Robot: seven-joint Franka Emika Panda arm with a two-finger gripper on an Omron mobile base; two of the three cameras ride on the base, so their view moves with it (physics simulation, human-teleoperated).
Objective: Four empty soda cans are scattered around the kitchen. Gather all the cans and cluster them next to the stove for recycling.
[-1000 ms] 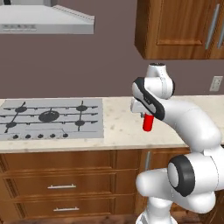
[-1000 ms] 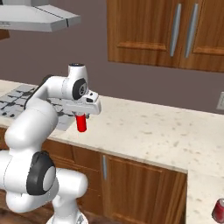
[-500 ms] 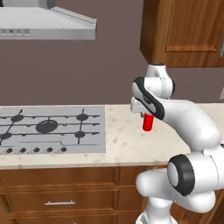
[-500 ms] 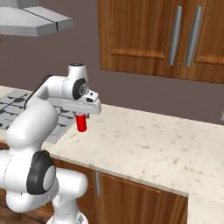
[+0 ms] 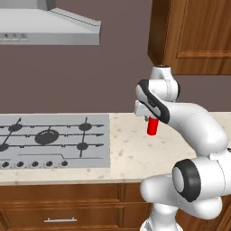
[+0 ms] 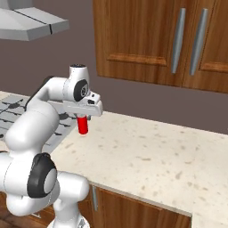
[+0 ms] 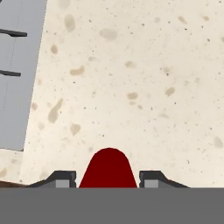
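Note:
My gripper (image 5: 152,121) (image 6: 83,116) is shut on a red soda can (image 5: 153,127) (image 6: 82,125), which hangs upright below the hand, above the speckled counter. The can sits to the right of the stove (image 5: 49,140) (image 6: 18,113), a silver-grey cooktop with black grates and a row of knobs along its front. In the hand view the red can (image 7: 108,169) stands between the two dark fingertips (image 7: 59,178), with the pale counter beneath it and the stove's grey edge (image 7: 17,70) at the left.
The beige speckled counter (image 5: 131,151) (image 6: 151,156) runs right from the stove. A grey range hood (image 5: 49,27) hangs over the stove. Wooden wall cabinets (image 6: 169,40) hang above the counter, and drawers (image 5: 58,212) sit below.
The base has driven closer and the whole scene has shifted: the stove and counter now look larger and sit lower in the left base view. The can stays gripped in the shut gripper.

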